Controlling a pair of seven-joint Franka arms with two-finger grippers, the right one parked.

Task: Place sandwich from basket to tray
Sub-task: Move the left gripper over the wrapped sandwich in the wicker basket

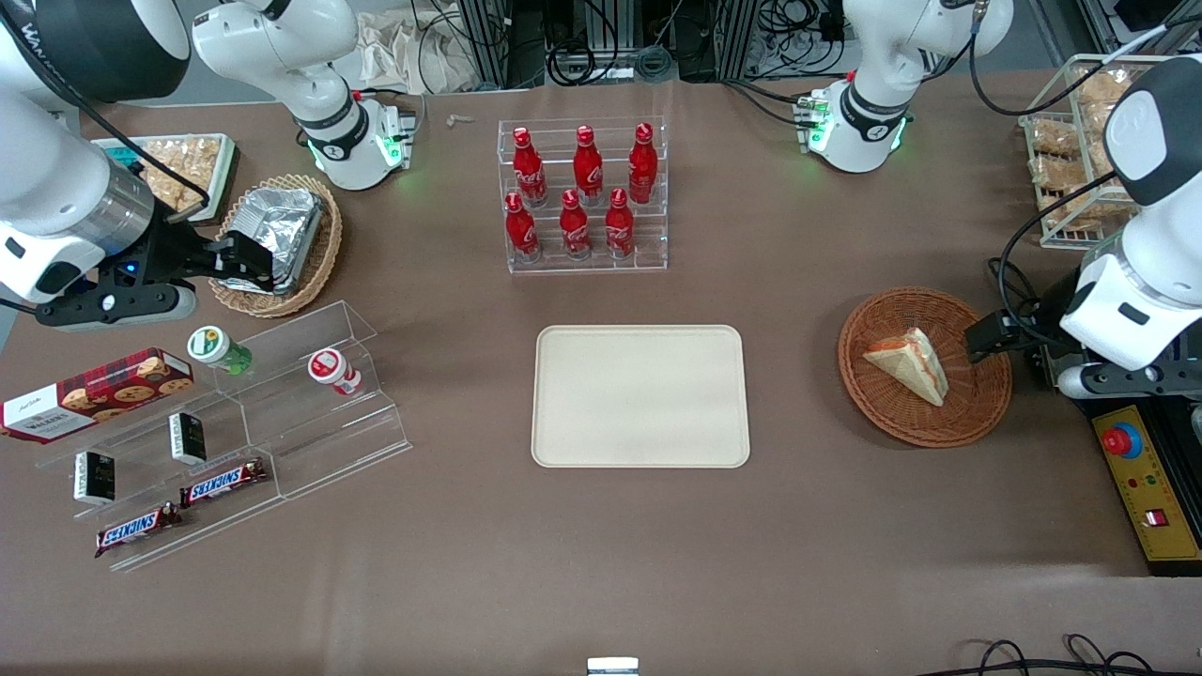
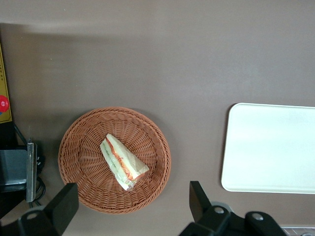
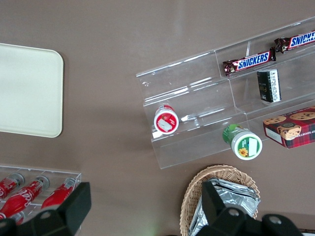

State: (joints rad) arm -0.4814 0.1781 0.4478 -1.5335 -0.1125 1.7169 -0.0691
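Observation:
The sandwich (image 1: 909,363) (image 2: 123,162), a white wedge with orange and green filling, lies in the round reddish-brown basket (image 1: 925,422) (image 2: 83,142). The cream tray (image 1: 640,395) (image 2: 270,147) sits bare mid-table, beside the basket toward the parked arm's end. My left gripper (image 1: 997,336) (image 2: 132,206) hovers above the basket's rim at the working arm's end. It is open, its two black fingers (image 2: 66,201) spread wide, and nothing is between them. The sandwich is apart from the fingers.
An acrylic rack of red cola bottles (image 1: 582,192) stands farther from the front camera than the tray. Stepped acrylic shelves with snacks (image 1: 235,422) and a tan basket holding foil (image 1: 282,239) lie toward the parked arm's end. A control box (image 1: 1141,479) sits beside the basket.

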